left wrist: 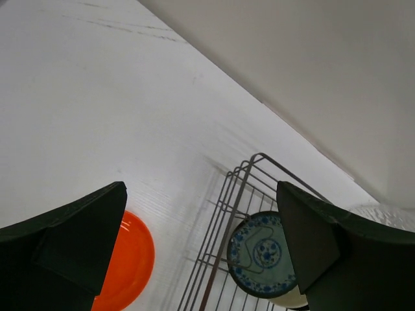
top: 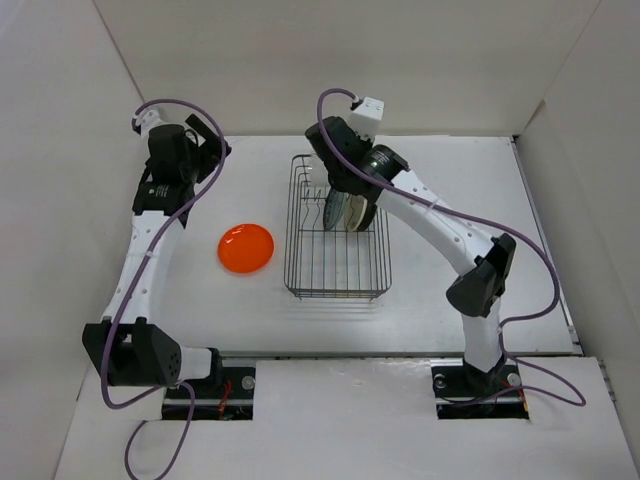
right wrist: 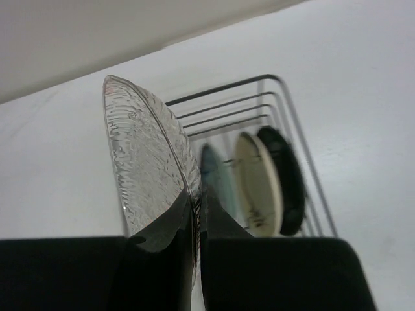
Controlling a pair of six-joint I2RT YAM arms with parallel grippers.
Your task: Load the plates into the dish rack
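- No legible text, brand, number or sign in any view.
- Small pale mark on left arm [top: 155, 188], too tiny to read.
- Dark squiggle on cream plate [right wrist: 256, 188], not legible as writing.

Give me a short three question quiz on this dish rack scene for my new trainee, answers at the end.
1. True or false: the orange plate is in the rack.
2. What does the right gripper hold? A clear plate, B orange plate, C nothing.
3. How many plates stand in the rack with no gripper on them?
Key: 1 false, it lies on the table beside the rack. 2 A. 3 three.
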